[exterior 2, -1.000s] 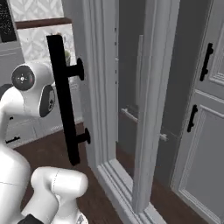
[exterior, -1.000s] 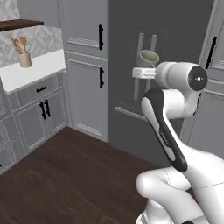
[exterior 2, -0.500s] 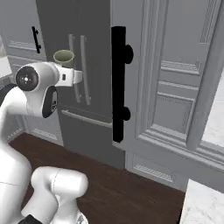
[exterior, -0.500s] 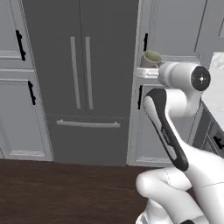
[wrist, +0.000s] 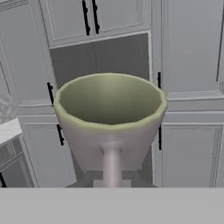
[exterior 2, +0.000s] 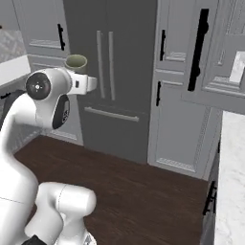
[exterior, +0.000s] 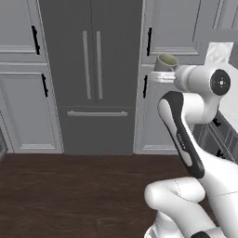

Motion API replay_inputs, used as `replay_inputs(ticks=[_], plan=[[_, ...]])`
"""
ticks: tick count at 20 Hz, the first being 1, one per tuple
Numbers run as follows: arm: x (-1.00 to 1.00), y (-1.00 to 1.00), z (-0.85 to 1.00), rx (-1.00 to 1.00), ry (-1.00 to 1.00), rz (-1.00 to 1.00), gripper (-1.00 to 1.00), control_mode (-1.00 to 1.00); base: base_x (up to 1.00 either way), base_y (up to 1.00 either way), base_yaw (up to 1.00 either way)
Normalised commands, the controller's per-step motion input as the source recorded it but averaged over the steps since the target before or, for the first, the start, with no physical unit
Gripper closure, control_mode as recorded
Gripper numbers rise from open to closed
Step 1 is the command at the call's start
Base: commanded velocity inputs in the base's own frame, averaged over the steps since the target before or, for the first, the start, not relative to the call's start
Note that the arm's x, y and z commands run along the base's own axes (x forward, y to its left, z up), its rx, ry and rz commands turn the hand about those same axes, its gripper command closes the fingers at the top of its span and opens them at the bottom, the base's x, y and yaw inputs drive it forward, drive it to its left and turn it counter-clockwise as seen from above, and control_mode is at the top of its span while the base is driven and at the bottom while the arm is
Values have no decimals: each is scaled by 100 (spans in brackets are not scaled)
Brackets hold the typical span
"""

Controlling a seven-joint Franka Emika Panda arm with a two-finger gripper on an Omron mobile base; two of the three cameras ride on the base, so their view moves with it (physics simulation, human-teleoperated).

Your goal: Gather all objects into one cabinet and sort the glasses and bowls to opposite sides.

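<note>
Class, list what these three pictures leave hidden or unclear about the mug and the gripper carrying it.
- Gripper fingers: hand view, the mug covers where they would show, so the grip itself is unseen.
- Mug's lower body: left base view, the white gripper hides all but the rim and upper wall; the same in the right base view.
- Mug's handle: hand view, cut off by the bottom band.
- Mug's contents: too small in both base views.
</note>
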Motion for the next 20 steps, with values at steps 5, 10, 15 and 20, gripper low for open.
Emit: replay_inputs(ticks=[5,10,15,20], plan=[[0,0,0,0,0,0,100,100,-86,100,-18],[0,0,0,0,0,0,100,100,-17,99,-32],[0,0,0,0,0,0,100,100,41,75,-55],[0,0,0,0,0,0,100,100,53,34,-75]])
